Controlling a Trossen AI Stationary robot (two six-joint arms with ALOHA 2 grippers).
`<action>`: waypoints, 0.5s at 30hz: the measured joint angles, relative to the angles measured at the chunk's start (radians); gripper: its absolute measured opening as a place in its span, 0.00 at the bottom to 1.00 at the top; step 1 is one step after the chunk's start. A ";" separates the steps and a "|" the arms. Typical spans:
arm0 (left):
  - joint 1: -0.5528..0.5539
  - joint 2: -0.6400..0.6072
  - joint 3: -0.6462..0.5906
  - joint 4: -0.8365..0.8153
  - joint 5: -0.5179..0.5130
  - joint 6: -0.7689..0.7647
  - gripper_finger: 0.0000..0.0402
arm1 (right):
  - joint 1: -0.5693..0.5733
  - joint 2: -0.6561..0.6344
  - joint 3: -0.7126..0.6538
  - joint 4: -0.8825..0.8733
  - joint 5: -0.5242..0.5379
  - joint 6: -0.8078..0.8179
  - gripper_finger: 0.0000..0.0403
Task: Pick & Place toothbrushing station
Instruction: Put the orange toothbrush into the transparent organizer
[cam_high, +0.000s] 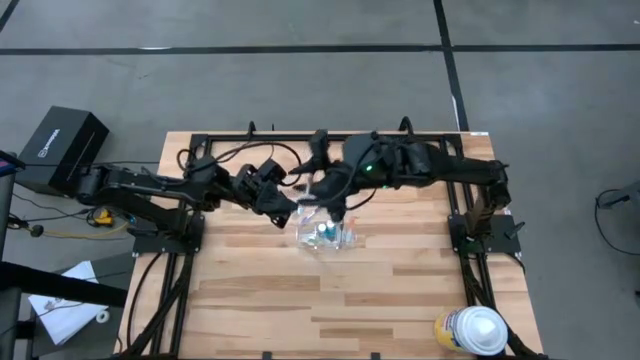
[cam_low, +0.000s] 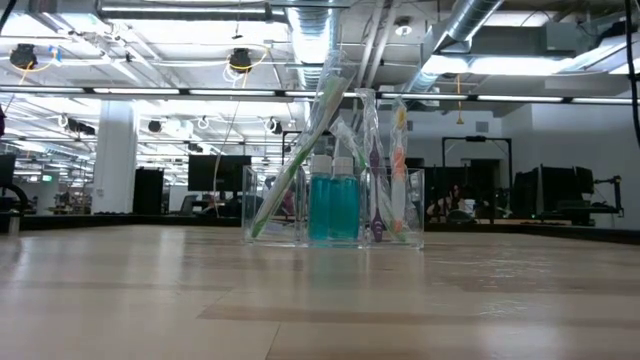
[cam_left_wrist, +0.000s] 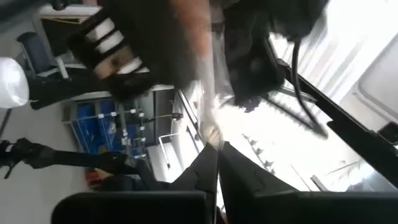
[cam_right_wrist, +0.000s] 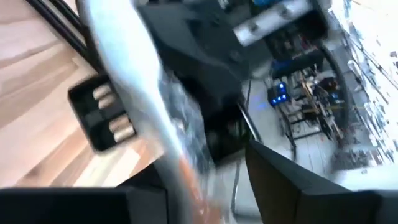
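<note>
High cam: overhead, straight down, whole table (cam_high: 330, 300) + both arms. Low cam: tabletop level, faces across into room, near clear organizer (cam_low: 335, 205); high view shares it (cam_high: 327, 233). Wrist cams: very close, angled at room/table.

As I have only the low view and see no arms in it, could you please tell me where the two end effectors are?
Observer: In the high view both are at the back side of the holder, with the left end effector and the right end effector close together.
Operator: Thank you. Is the right one gripping anything?
Observer: Not yet, by its wrist view. Its fingers stand apart, with a wrapped toothbrush between them.
Operator: And the left one?
Observer: Its wrist view shows its fingers shut. I cannot tell what they pinch.
</note>
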 joint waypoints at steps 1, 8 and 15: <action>0.005 -0.006 -0.001 -0.004 0.001 0.001 0.00 | -0.001 -0.014 0.000 -0.017 -0.003 0.007 0.36; 0.060 -0.021 0.000 -0.016 0.011 0.000 0.00 | 0.004 -0.045 0.002 -0.045 -0.036 0.025 0.34; 0.072 -0.021 0.000 -0.019 0.027 -0.004 0.00 | 0.015 -0.045 0.002 -0.047 -0.036 0.025 0.35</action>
